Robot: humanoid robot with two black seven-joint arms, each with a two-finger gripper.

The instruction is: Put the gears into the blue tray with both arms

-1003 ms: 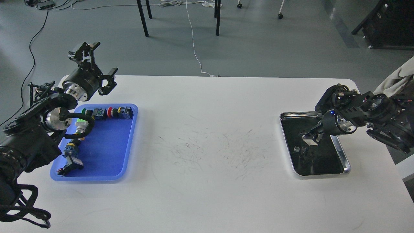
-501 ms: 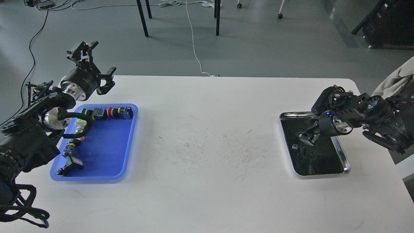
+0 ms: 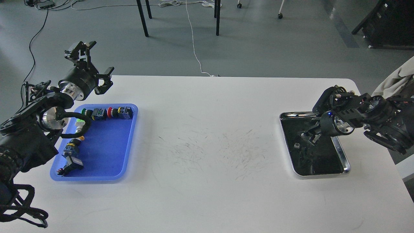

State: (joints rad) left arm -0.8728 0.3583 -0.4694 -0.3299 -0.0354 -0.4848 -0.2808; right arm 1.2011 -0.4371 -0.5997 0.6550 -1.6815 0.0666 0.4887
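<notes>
well, the blue tray [image 3: 106, 152] is the landmark: a smooth plastic rectangle with rounded corners and a low raised rim, lying on the left part of the white table [image 3: 207, 194], whose matte top has many thin dark scratches to the right of the tray. inside the tray, along its far rim and its left rim, sit chunky push-button switches [image 3: 108, 113] with red, green and yellow parts. the left gripper [image 3: 92, 66] hangs above the far-left corner of the tray, its black fingers spread wide and holding nothing. far to the right of the tray is a shiny silver metal tray [image 3: 344, 158] with a dark glossy inside. the right gripper [image 3: 309, 136] points down into it; it is dark against dark, so i cannot tell its state. the gears cannot be made out.
</notes>
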